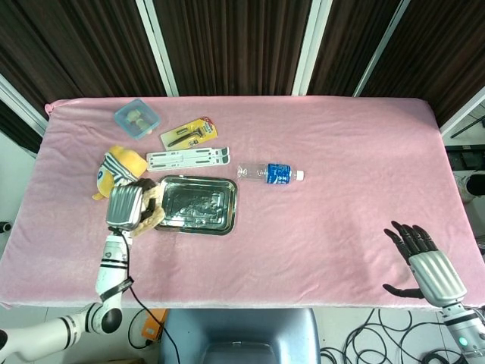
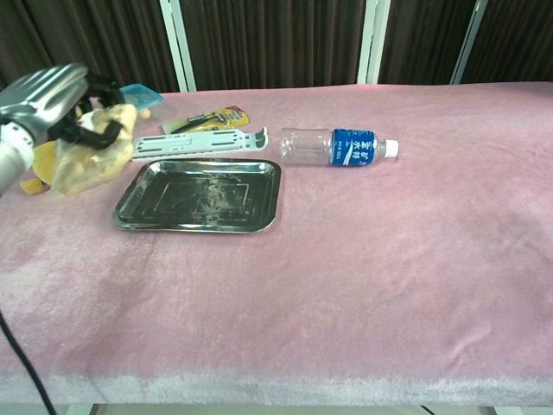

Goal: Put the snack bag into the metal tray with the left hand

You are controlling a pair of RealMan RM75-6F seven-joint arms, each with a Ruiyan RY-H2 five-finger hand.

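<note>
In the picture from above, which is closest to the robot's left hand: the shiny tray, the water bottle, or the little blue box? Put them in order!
From the left hand, which holds the snack bag:
1. The metal tray, right beside the hand on its right.
2. The blue box, up near the table's far left corner.
3. The water bottle, out past the tray toward the middle of the table.
</note>
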